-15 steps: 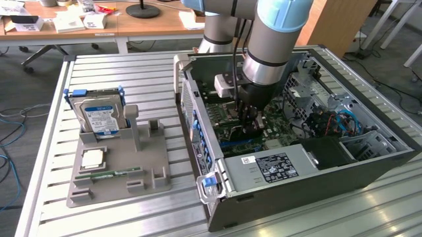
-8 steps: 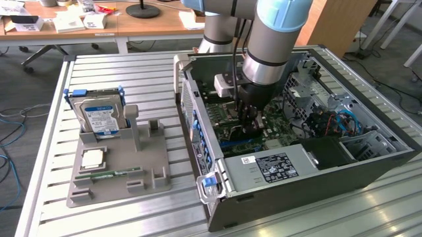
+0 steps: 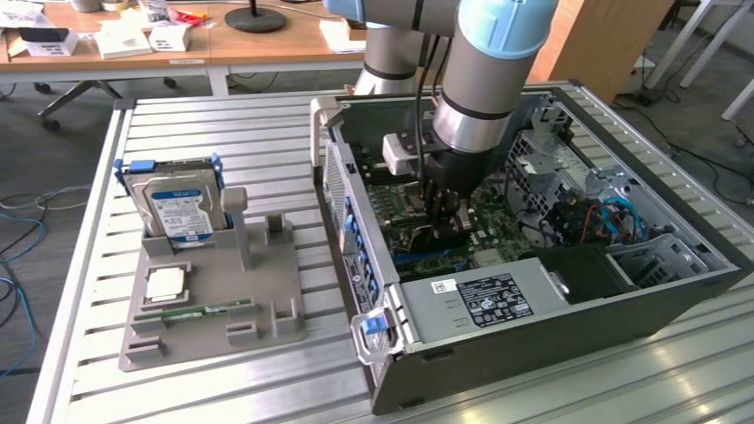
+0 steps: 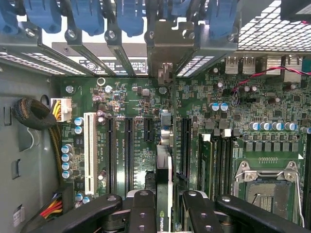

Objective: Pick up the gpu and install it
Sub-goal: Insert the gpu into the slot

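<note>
The gpu (image 4: 164, 167) appears edge-on in the wrist view, a thin black card standing upright over the green motherboard (image 4: 136, 97). It lines up with a long black slot, and its pale bracket end (image 4: 165, 46) sits at the case's rear openings. My gripper (image 4: 165, 211) is shut on the card, one black finger (image 4: 141, 208) on each side. In the exterior view the gripper (image 3: 446, 221) reaches straight down into the open computer case (image 3: 353, 221), low over the board.
A grey holder (image 3: 271, 291) on the slatted table carries a hard drive (image 3: 177, 208), a CPU chip (image 3: 165, 283) and a green RAM stick (image 3: 194, 312). Inside the case are the power supply (image 3: 483, 300), blue slot clips (image 4: 87, 14), a white slot (image 4: 89, 150) and the CPU socket (image 4: 265, 179).
</note>
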{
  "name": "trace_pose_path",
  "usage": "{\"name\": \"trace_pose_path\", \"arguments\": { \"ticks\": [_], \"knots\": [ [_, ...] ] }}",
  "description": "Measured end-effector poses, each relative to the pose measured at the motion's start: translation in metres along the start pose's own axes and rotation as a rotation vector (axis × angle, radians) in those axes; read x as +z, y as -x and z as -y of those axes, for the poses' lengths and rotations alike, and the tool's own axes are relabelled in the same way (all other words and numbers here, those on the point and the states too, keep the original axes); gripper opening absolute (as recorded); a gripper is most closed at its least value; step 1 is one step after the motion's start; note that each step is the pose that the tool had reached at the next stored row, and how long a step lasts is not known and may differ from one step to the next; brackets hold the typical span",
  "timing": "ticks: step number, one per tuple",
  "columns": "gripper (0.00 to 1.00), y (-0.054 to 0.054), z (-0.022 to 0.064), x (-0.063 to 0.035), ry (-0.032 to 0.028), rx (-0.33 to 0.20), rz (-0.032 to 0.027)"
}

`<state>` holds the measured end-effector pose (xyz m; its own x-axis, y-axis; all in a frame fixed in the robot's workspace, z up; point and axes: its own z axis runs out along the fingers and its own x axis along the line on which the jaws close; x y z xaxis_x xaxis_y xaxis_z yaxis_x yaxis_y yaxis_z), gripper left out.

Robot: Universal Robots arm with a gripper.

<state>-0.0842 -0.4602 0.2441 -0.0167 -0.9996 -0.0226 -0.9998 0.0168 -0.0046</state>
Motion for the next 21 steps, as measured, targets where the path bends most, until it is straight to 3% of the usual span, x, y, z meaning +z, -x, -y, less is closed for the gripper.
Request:
{"name": "trace_pose_path", "arguments": {
  "ticks": [21],
  "knots": [
    [0.26,0.0008,-0.0023,0.0006,-0.0006,0.0,-0.0003]
  ]
}}
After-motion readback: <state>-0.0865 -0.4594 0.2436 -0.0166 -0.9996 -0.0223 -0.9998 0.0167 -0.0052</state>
